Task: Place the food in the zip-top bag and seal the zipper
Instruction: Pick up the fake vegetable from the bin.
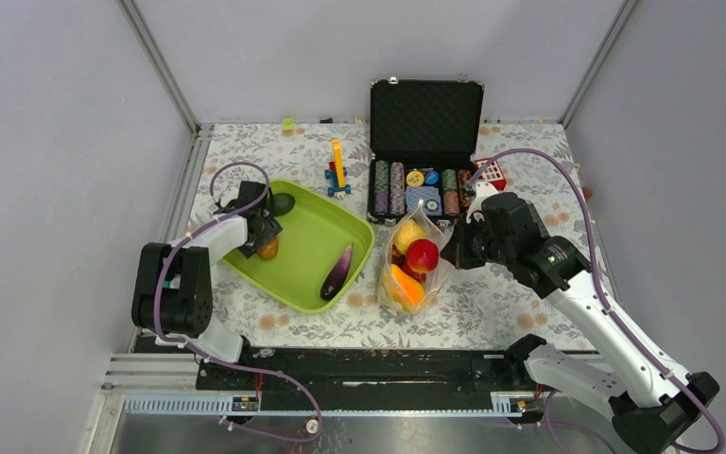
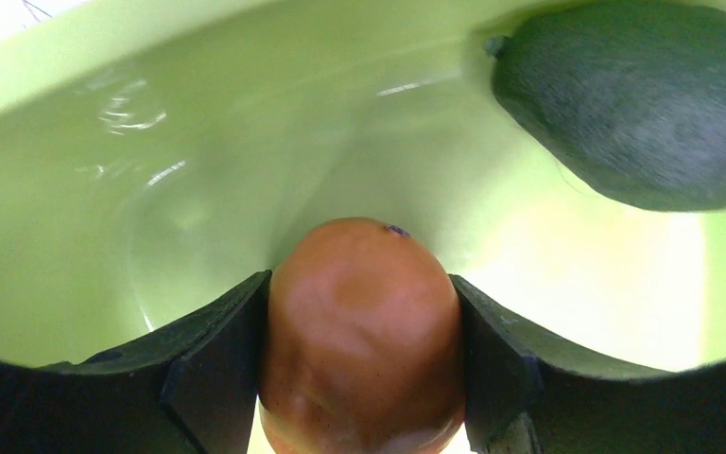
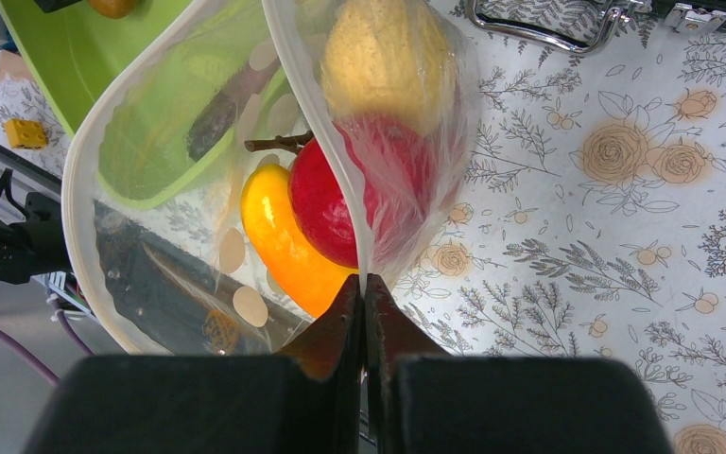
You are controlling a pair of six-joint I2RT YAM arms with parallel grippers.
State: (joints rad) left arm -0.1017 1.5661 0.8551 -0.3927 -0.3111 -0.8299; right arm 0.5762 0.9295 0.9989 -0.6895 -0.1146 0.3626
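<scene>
Orange fruit (image 2: 364, 331) in the tray (image 2: 104, 142): my left wrist view shows the left end effector (image 2: 359, 293) gripping it. The right end effector (image 3: 363, 303) pinches the bag (image 3: 151, 189) rim. Overhead, the bag lies on the table (image 1: 492, 303), holding food (image 1: 423, 255).

a lime-green tray (image 1: 314, 236) lies left of centre on the floral table (image 1: 501, 307); top centre, an open black case (image 1: 425, 113) holds striped poker chips (image 1: 389, 187), a yellow-and-blue toy (image 1: 338, 170) beside it.
</scene>
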